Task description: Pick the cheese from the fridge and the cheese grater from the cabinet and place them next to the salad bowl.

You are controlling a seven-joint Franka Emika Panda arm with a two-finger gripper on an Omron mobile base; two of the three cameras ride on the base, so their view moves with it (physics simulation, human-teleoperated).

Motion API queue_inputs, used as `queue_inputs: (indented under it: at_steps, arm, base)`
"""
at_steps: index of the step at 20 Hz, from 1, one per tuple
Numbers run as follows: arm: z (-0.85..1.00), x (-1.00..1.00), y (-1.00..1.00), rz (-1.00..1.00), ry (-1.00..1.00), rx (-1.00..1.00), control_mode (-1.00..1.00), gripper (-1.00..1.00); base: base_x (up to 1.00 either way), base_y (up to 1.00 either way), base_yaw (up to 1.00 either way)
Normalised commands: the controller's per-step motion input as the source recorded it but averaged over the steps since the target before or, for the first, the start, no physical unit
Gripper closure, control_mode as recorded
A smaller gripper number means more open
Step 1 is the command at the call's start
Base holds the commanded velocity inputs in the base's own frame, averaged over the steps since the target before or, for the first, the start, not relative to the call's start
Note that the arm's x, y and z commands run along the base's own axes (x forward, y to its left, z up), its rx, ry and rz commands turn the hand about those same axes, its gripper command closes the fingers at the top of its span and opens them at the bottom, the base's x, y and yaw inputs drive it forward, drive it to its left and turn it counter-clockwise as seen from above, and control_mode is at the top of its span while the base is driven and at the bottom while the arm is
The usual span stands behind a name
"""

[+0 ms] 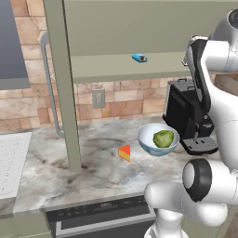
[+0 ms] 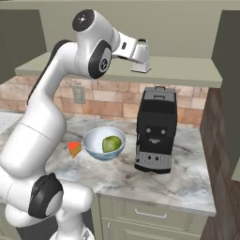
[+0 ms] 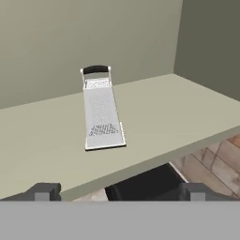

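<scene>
A: Arm pose? 
B: Raised high from the base, elbow bent at top, forearm stretched out level toward the far side in the right base view.

A: Gripper (image 3: 119, 191)? 
B: Seen in hand view as two dark tips at the bottom, set wide apart, nothing held btwn them. Fingers (image 3: 44, 191) spread approx. full width.

A: Wrist? 
B: Held roughly level, pointed fwd and slightly down.

A: Contact w/ anything? 
B: None seen.
</scene>
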Motion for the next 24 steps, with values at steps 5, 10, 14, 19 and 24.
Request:
queue_inputs:
  at_steps: [5,10,14,19,24]
  arm:
    - [-0.06,0.28,-0.01,0.01,-0.03,0.0,-1.0,-1.0]
    - [-0.06,0.29,0.0,0.02,-0.06,0.0,-1.0,-1.0]
    - [-0.07,0.31,0.0,0.03,-0.02,0.0,-1.0,-1.0]
    - [-0.05,0.3,0.0,0.04,0.0,0.0,-1.0,-1.0]
    - [-0.03,0.23,-0.07,0.04,0.0,0.0,-1.0,-1.0]
  base:
    - [0.0,0.0,0.0]
    - [0.0,0.0,0.0]
    - [0.0,0.0,0.0]
    - [0.0,0.0,0.0]
    - [0.0,0.0,0.0]
